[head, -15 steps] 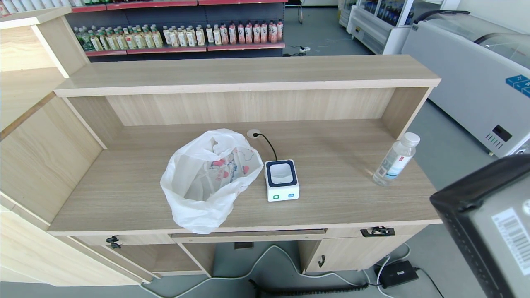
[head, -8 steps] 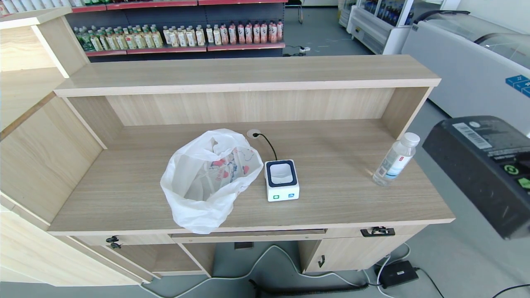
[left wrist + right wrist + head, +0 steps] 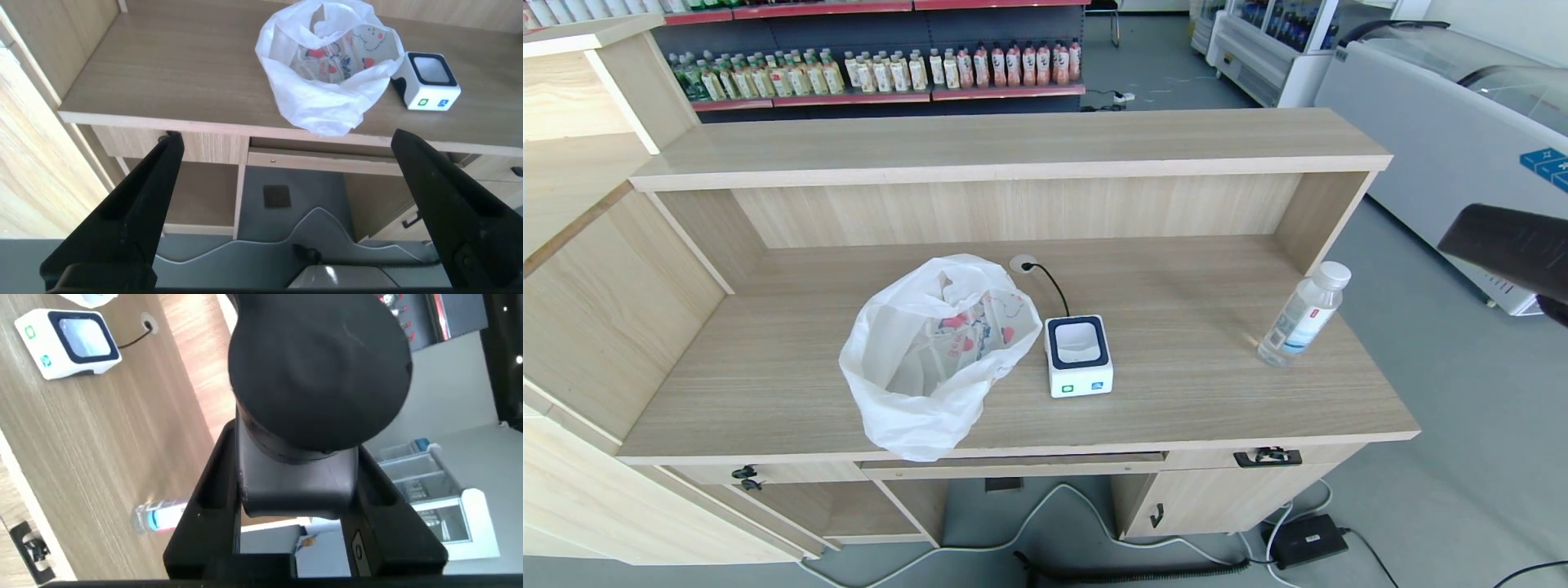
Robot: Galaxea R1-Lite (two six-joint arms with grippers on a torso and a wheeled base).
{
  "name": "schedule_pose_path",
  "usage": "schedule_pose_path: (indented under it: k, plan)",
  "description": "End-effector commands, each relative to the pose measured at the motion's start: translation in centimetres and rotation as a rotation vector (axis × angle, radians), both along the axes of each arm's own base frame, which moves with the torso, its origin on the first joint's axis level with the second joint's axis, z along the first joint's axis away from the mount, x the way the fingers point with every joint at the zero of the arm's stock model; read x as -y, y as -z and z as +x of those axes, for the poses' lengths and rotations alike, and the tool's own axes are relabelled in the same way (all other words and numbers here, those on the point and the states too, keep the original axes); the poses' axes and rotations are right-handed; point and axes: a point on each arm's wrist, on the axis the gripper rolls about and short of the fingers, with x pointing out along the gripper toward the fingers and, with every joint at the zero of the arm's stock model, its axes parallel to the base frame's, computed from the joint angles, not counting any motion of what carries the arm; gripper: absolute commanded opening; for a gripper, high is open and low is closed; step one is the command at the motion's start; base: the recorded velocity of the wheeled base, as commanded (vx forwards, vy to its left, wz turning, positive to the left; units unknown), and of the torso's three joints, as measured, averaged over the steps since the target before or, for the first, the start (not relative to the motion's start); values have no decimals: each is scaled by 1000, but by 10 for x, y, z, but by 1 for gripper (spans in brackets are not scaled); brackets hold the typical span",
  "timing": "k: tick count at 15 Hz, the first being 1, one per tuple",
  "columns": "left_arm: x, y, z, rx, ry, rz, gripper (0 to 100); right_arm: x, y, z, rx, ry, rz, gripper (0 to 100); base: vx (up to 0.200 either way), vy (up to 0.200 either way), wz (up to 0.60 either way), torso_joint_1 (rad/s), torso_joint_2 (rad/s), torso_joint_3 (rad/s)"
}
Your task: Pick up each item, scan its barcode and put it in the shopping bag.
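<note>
Wide gap between scanner [image 3: 1079, 355] and bottle [image 3: 1304, 314], bag [image 3: 931, 355] just beside scanner, raised ledge [image 3: 1013, 147] walling counter [image 3: 1176, 392] back

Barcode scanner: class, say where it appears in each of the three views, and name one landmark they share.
Head view: barcode scanner on the counter, right of the shopping bag.
Left wrist view: barcode scanner beside the shopping bag.
Right wrist view: barcode scanner apart from the water bottle.
Shared landmark: the counter.

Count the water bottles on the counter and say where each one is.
1. The water bottle stands near the counter's right end, to the right of the scanner. The shopping bag, left of the scanner, could hide more.
</note>
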Motion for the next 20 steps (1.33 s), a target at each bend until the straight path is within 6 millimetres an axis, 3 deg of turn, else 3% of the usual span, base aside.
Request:
schedule_pose_path:
  k: [1, 6, 9, 11, 14, 16, 20]
  plan:
    - [0, 0, 0, 1, 0, -1, 100, 1, -1, -2, 1, 11, 9, 0, 0, 0, 0, 0, 0, 0]
    - [0, 0, 0, 1, 0, -1, 100, 0, 5, 3, -189, -6, 198, 0, 0, 0, 0, 0, 0, 0]
    - [0, 0, 0, 1, 0, -1, 100, -2, 12, 20, -470, -21, 517, 0, 0, 0, 0, 0, 0, 0]
    - [0, 0, 0, 1, 0, -1, 100, 0, 15, 37, -595, 79, 752, 0, 0, 0, 0, 0, 0, 0]
    - [0, 0, 0, 1, 0, -1, 100, 19, 25, 57, -491, 532, 887, 0, 0, 0, 0, 0, 0, 0]
    - [0, 0, 0, 1, 0, -1, 100, 21, 27, 58, -460, 609, 899, 0, 0, 0, 0, 0, 0, 0]
    - [0, 0, 0, 1, 0, -1, 100, 19, 30, 56, -472, 593, 890, 0, 0, 0, 150, 1, -1, 2]
